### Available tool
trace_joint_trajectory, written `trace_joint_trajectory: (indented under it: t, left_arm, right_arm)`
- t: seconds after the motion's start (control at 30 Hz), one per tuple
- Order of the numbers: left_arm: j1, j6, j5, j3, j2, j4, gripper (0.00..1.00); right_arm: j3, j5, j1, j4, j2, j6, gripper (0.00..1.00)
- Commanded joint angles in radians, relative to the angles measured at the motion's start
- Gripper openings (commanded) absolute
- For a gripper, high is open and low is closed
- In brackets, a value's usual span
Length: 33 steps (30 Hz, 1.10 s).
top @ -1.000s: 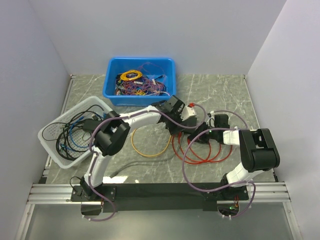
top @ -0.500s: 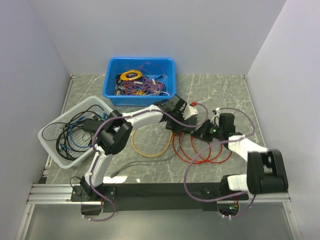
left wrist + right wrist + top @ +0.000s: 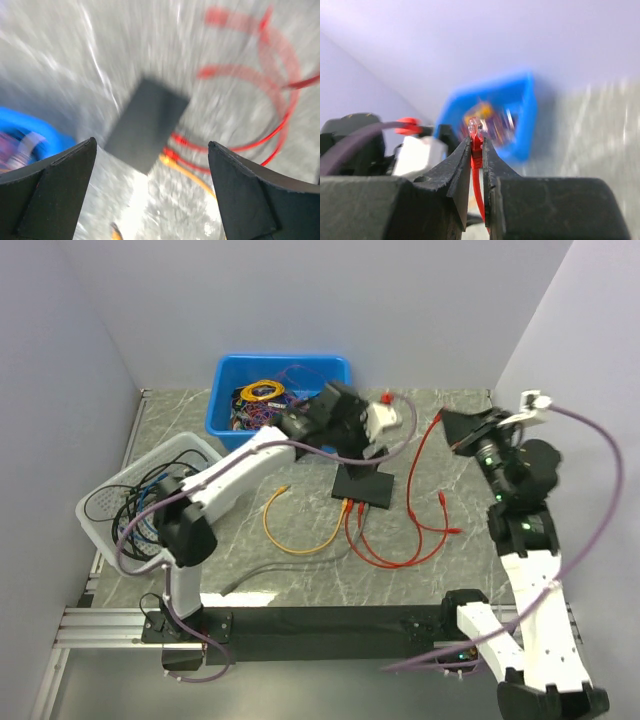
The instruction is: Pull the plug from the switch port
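Observation:
The switch [image 3: 366, 486], a flat black box, lies on the marble table; from above it shows blurred in the left wrist view [image 3: 145, 123]. Red and yellow cables [image 3: 352, 510] still meet its near edge. My left gripper [image 3: 340, 430] hangs open above and behind the switch, its jaws [image 3: 152, 144] wide apart and holding nothing. High at the right, my right gripper [image 3: 466, 428] is shut on a red cable's plug [image 3: 480, 129], whose clear tip sticks out past the fingertips [image 3: 465, 150]. The red cable [image 3: 418, 475] hangs from that gripper down to the table.
A blue bin [image 3: 225, 420] of tangled cables stands at the back, also blurred in the right wrist view [image 3: 522, 117]. A white basket [image 3: 100, 505] of cables sits at the left. A yellow cable loop [image 3: 300, 540] and red loops [image 3: 400, 560] lie in front of the switch.
My right gripper has risen up and to the right, carrying the red plug away from the switch. My left gripper has lifted off the switch and moved back toward the bin.

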Motion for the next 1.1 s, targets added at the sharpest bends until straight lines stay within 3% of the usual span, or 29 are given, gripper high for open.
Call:
trace_joint_trajectory:
  t: [0.0,0.2,0.47,0.67,1.07]
  left_arm:
    - [0.009,-0.041,0.164,0.148,-0.105,-0.071,0.99]
    - [0.009,-0.058,0.261,0.313,-0.151,-0.172,0.99]
    - [-0.003,-0.11,0.517,0.464,-0.158,-0.198,0.99]
    - [-0.083,-0.11,0.464,0.485,-0.102,-0.149,0.99]
    - [-0.09,-0.282,0.489,0.574,-0.029,-0.013,0.99]
  right_arm:
    - [0.143,0.079,0.009,0.052,-0.025,-0.028,0.0]
    - [0.349,0.102,0.067,0.097,-0.014,-0.029,0.0]
    - [0.498,0.093,0.126,0.16,0.062,0.012,0.0]
    - [0.5,0.079,0.156,0.223,0.096,0.063,0.0]
    - [0.415,0.093,0.207,0.26,0.087,0.073,0.0]
